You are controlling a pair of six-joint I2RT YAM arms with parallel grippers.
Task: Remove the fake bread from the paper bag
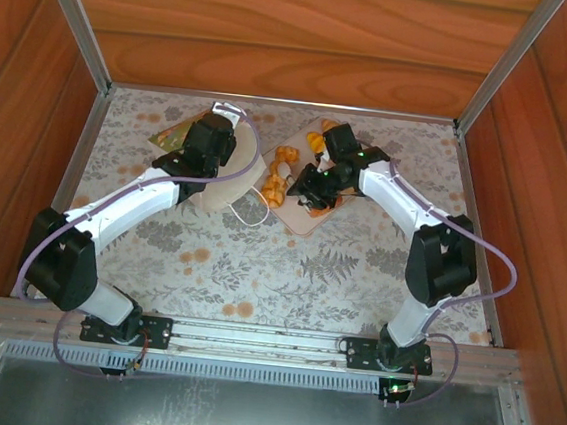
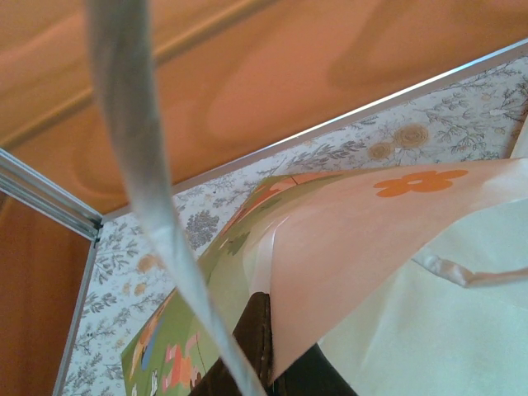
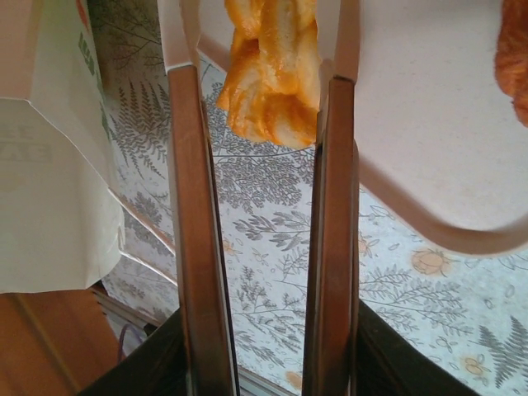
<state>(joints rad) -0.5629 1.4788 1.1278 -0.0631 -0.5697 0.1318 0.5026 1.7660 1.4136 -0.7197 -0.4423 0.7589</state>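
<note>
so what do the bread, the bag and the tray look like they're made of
fake bread: probably moulded plastic, going by the glossy golden-orange sheen. paper bag: thin printed paper, smooth, with sharp creased folds. tray: pale pink, matte, faintly speckled, with a rounded rim; could be plastic or pulp, can't tell.

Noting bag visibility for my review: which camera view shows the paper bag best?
Left wrist: the paper bag spreads close up, its orange flower mark and handle plain. Top external shows it small, largely covered by the left arm. Right wrist catches one folded white edge.
</note>
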